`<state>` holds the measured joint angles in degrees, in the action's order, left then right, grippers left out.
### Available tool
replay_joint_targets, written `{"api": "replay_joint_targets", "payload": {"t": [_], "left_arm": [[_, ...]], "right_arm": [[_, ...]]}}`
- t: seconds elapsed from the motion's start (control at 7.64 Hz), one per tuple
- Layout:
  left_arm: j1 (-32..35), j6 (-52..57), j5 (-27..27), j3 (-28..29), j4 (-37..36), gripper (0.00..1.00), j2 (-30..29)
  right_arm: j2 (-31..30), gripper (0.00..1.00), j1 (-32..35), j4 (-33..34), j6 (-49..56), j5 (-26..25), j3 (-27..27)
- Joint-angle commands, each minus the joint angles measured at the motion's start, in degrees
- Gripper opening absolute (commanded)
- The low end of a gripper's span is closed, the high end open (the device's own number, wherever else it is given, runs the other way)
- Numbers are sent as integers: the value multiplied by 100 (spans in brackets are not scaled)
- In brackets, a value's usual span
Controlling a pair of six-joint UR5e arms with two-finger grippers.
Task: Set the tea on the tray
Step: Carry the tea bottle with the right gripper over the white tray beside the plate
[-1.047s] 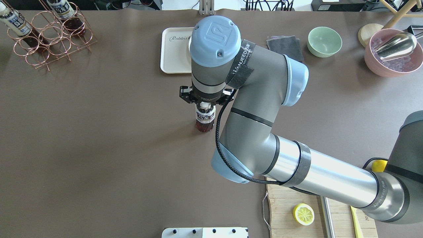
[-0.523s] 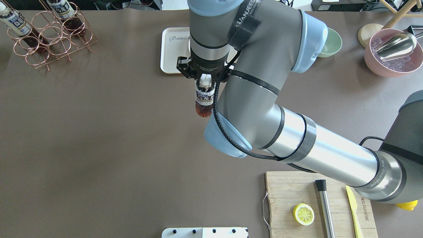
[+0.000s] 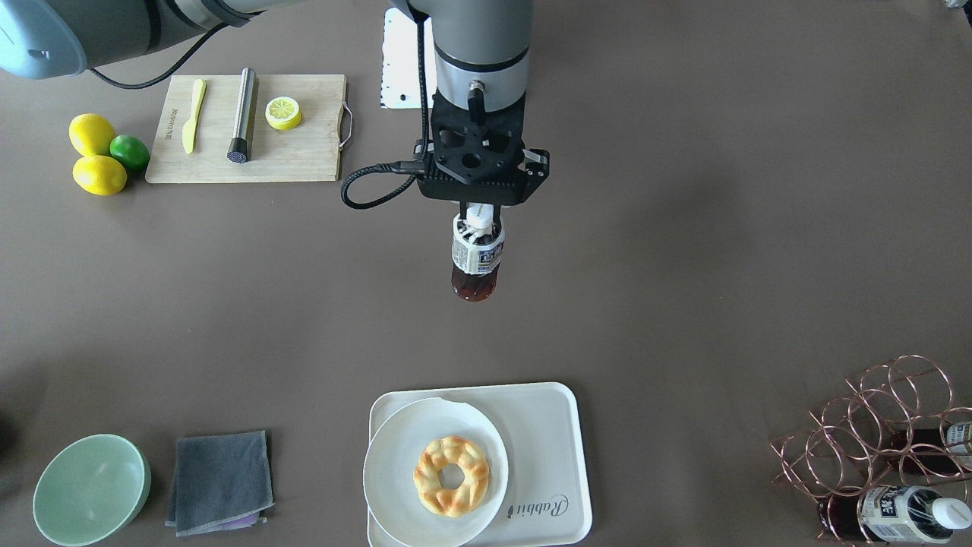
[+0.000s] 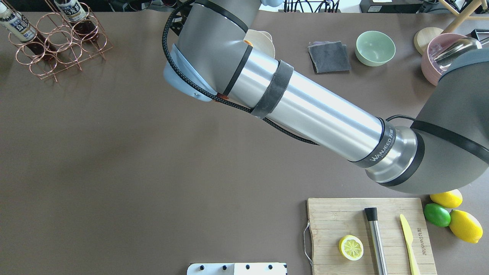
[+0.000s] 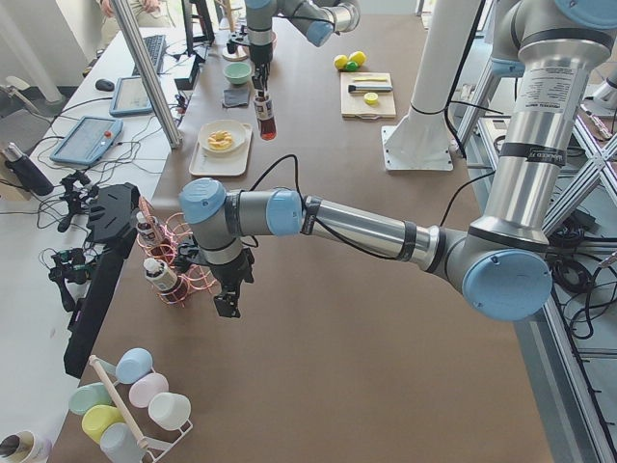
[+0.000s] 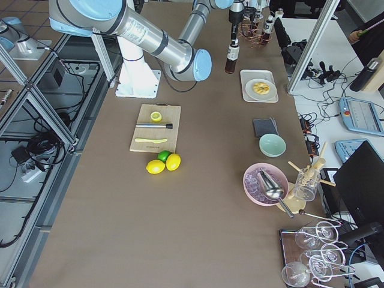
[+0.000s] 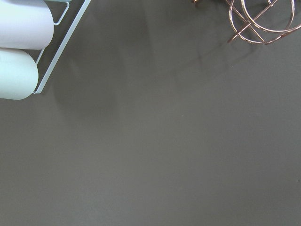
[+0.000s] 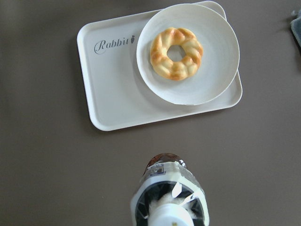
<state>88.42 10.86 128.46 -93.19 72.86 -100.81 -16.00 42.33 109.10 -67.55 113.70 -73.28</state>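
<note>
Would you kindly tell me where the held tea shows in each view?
Front-facing: tea centre, above the tray.
Overhead: hidden under the right arm.
Exterior left: top, right of tray.
Exterior right: top centre, left of tray.
Left wrist: not in it.
Right wrist: bottom centre, below tray.
Shared landmark: the tray.

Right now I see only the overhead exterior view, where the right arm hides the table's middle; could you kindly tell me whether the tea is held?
Observer: Yes; the front-facing view shows the right gripper shut on the tea near its top, bottle upright.
Operator: Thank you. Is it above the tray?
Observer: Not yet; the right wrist view shows bare table between bottle and tray.
Operator: Is the tray free?
Observer: Partly; a plate with a doughnut fills the end away from the "Rabbit" script.
</note>
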Motion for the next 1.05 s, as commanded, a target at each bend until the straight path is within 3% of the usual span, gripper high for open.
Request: {"api": "replay_joint_targets", "payload": {"t": [0.0,0.26,0.52,0.92], "left_arm": [[0,3,12,142,9,98,-17],[0,3,12,239,9,98,-105],[0,3,12,449,9,98,-298],[-9,3,12,661,26,98,-483]], "right_arm": [[639,0,327,-1230,102,135,1863],[1133,0,373,-2176,208,162,3165],[1318,0,373,-3083,181,118,3958],[1328,0,364,-3833,190,-198,4426]]}}
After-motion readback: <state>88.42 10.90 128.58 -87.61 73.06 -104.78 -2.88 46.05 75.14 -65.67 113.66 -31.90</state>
